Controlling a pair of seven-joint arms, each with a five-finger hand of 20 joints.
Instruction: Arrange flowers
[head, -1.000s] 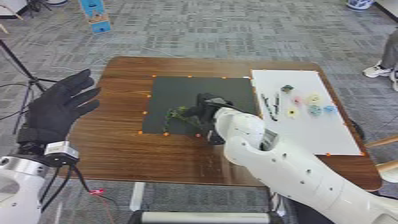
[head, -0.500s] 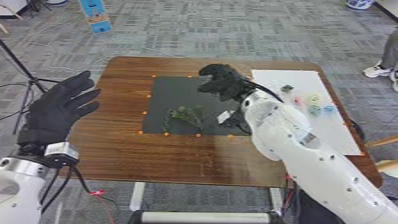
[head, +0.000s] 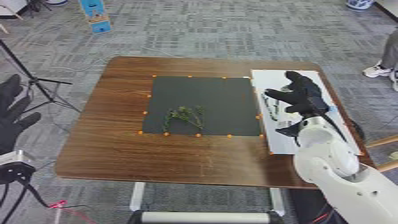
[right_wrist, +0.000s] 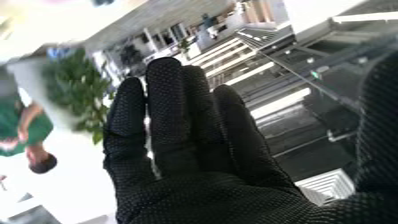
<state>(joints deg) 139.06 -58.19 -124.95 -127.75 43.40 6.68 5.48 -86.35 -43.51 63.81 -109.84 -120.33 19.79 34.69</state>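
Note:
In the head view my right hand (head: 305, 99) is over the white board (head: 284, 144) at the table's right, open, covering the flower heads there. Dark green stems (head: 267, 107) lie on the board beside its fingers. Green sprigs (head: 185, 115) rest on the lower middle of the black mat (head: 206, 90), apart from both hands. At the left edge, off the table, my left hand (head: 11, 117) is held up open. The right wrist view has my right hand (right_wrist: 187, 150) with straight fingers and nothing held.
Around the mat and board lies the brown wooden table (head: 107, 135), marked with small orange dots. A black tripod (head: 35, 80) stands on the floor beyond its left side. A wooden stool (head: 384, 142) is at the right.
My right hand has moved from the black mat rightward to the white board, uncovering the sprigs. My left hand has shifted left, away from the table.

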